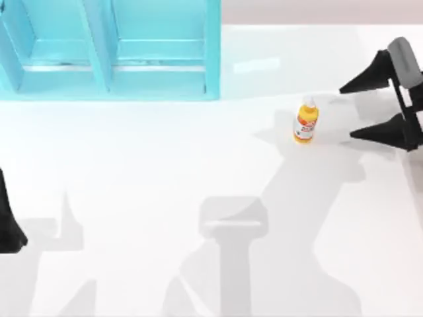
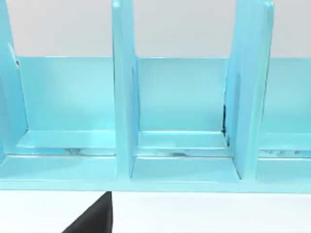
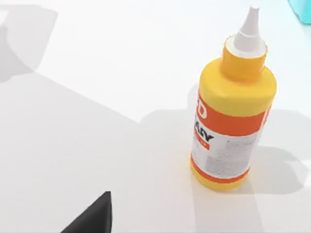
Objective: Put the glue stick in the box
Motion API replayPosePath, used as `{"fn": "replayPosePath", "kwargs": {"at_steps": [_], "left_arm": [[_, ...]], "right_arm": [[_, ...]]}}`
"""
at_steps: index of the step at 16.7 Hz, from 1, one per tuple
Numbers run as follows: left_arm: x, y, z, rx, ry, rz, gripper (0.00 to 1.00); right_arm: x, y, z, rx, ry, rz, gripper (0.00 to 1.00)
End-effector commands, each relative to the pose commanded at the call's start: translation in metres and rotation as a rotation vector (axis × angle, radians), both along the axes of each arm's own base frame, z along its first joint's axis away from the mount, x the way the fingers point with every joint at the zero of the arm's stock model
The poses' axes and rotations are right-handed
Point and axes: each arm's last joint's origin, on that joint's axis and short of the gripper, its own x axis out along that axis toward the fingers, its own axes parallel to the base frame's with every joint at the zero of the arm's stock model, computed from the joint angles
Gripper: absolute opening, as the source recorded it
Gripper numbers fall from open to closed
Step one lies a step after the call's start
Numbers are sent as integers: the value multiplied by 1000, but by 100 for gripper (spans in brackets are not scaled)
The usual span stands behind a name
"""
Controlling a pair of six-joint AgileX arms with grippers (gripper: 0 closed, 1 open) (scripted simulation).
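Small yellow-orange plastic glue bottle point(image 1: 306, 121) with white pointed cap stands upright on the white table point(image 1: 165, 172): likely light, stiff, slick, tippy. Your right claw point(image 1: 373, 109) sits beside it, jaws spread and empty; grip the labelled mid-body, not the cap. Left claw point(image 1: 10, 224) parked at the table's left edge; cannot tell its state.

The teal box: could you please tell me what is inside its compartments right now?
The teal box shows bare floors and back walls in its compartments; nothing lies in them. The glue stick stands outside on the table, near the open right gripper.
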Motion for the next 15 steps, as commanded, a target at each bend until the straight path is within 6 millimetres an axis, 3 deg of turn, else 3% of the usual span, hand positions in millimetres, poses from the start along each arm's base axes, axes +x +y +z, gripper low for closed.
{"fn": "replayPosePath", "kwargs": {"at_steps": [8, 15], "left_arm": [[0, 0, 0, 0, 0, 0, 100], [0, 0, 0, 0, 0, 0, 100]], "right_arm": [[2, 7, 1, 0, 0, 1, 100], [10, 59, -10, 1, -1, 0, 100]]}}
